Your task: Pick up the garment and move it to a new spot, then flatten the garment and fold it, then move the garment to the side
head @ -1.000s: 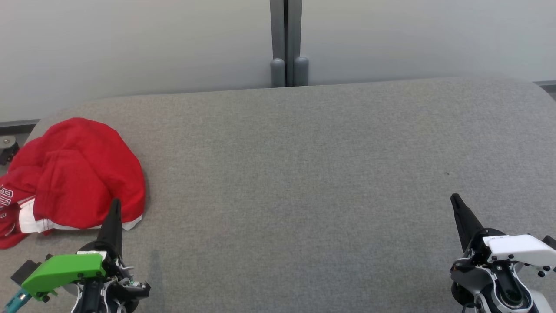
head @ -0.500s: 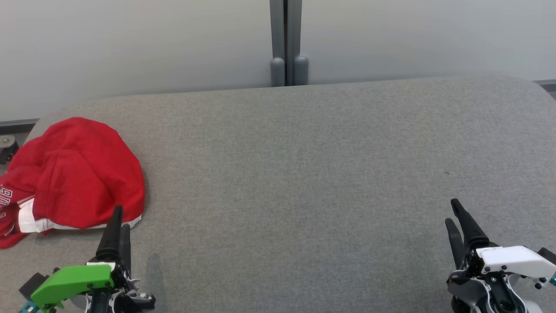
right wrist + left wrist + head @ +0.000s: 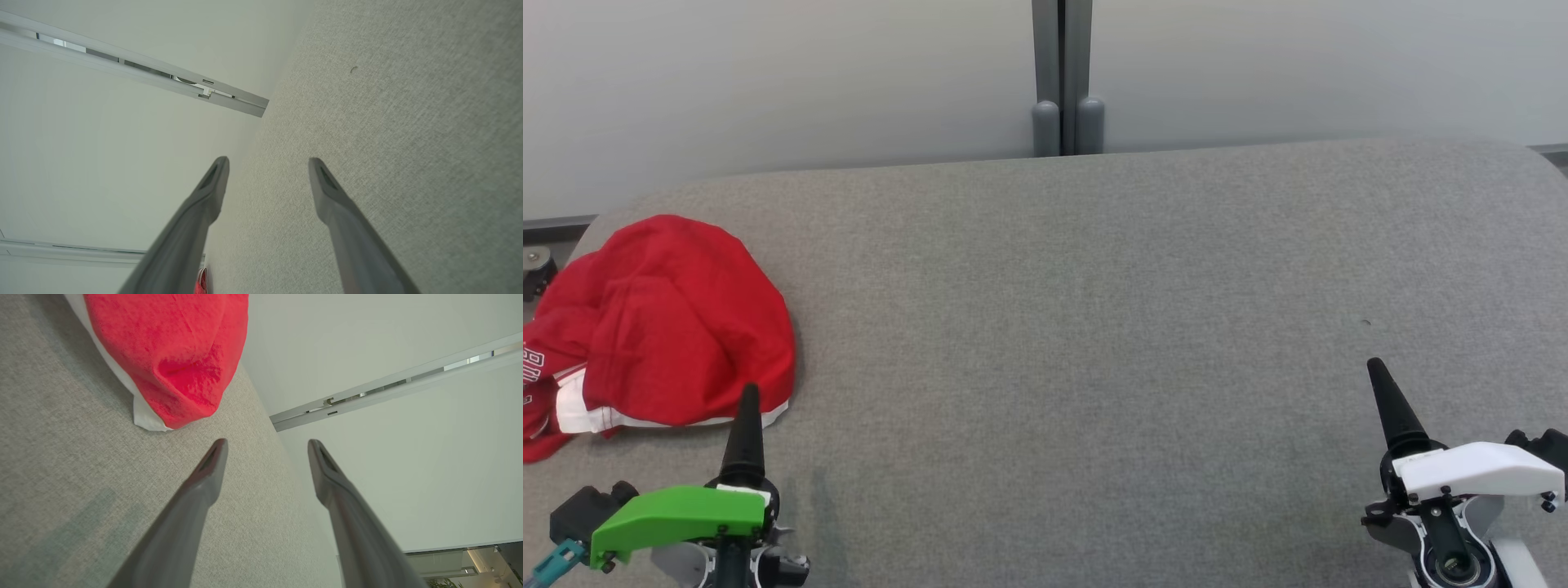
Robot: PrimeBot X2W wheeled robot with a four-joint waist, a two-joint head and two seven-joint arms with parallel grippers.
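Observation:
The garment [image 3: 662,327] is a red piece with white trim and white lettering, lying crumpled at the left end of the grey felt table [image 3: 1094,310]; its left part runs past the picture's edge. My left gripper [image 3: 749,390] hovers just in front of the garment's near white hem. In the left wrist view the left gripper [image 3: 265,447] is open and holds nothing, and the garment [image 3: 175,355] lies a short way beyond the fingertips. My right gripper [image 3: 1376,367] stands at the table's near right, far from the garment. The right wrist view shows the right gripper [image 3: 267,163] open over bare felt.
A pale wall with a grey vertical post [image 3: 1062,82] runs behind the table's far edge. A small dark speck [image 3: 1366,322] marks the felt near the right gripper. A caster wheel [image 3: 535,269] shows beyond the table's left end.
Both grippers have gone from shut to open. The left gripper has drawn back slightly toward me. The head view has shifted a little.

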